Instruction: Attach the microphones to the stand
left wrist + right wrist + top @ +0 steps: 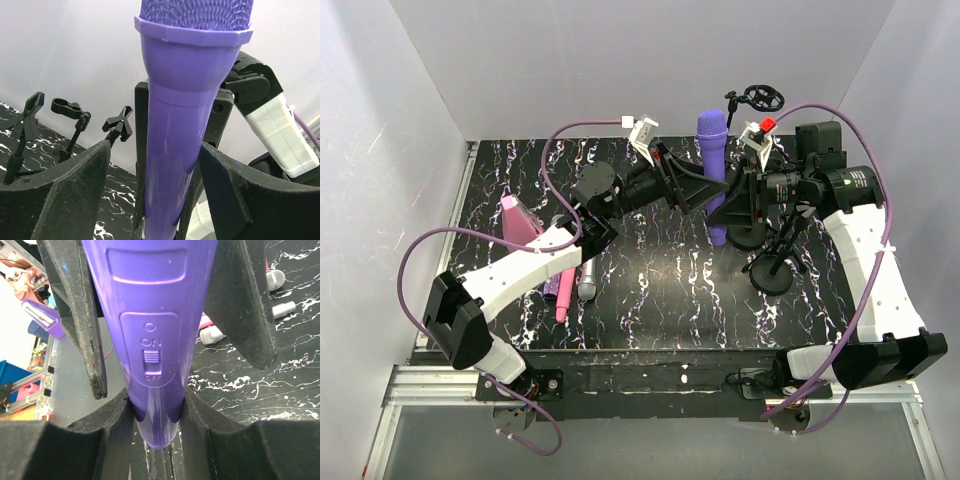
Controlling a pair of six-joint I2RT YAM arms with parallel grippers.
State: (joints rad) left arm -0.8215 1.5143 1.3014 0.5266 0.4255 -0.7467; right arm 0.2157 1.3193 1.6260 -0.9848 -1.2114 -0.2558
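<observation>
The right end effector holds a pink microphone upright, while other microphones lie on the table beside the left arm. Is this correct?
The microphone held upright by the right end effector is purple, not pink, as the right wrist view shows. The other microphones do lie beside the left arm.

I see the purple microphone (711, 150) standing upright over the back of the table (670, 300), mesh head up. Its slider switch (151, 359), marked ON and OFF, faces my right wrist view. The pink microphone (563, 296) and the silver-grey microphone (588, 282) lie flat side by side at the left front. The black stand (772, 272) is upright just right of the purple one, its clips (119, 125) on thin stems.
</observation>
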